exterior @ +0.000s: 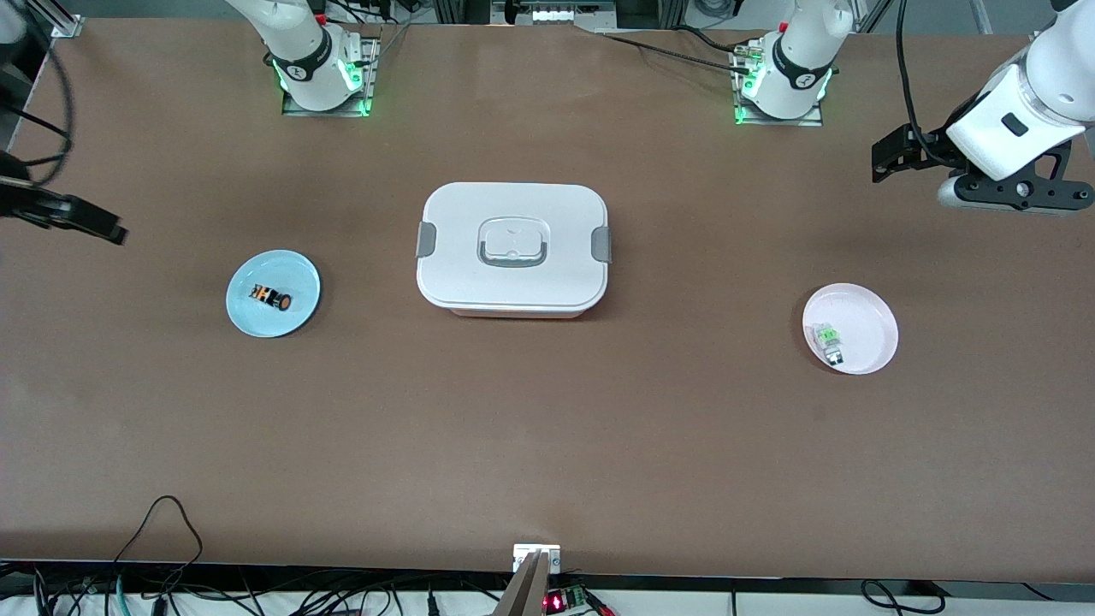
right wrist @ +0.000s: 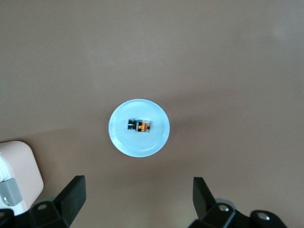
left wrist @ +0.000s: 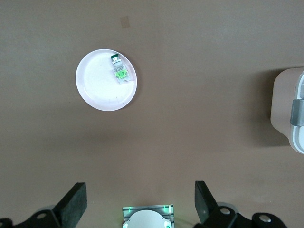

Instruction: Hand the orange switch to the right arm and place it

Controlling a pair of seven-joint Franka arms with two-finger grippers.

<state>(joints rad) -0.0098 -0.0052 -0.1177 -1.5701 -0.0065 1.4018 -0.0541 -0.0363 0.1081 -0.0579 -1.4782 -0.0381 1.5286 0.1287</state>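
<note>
The orange switch [exterior: 270,297] [right wrist: 139,126], a tiny black block with an orange part, lies on a light blue plate [exterior: 244,315] [right wrist: 118,138] toward the right arm's end of the table. My right gripper [exterior: 51,210] [right wrist: 138,184] hangs high over the table's edge near that plate. It is open and holds nothing. My left gripper [exterior: 1018,195] [left wrist: 140,190] hovers high over the left arm's end of the table, open as well and empty. Neither gripper touches anything.
A white lunch box [exterior: 513,248] [left wrist: 289,109] [right wrist: 16,166] with grey clasps stands shut in the middle of the table. A pale pink plate [exterior: 873,325] [left wrist: 95,90] with a clear-and-green switch [exterior: 830,340] [left wrist: 119,71] sits toward the left arm's end.
</note>
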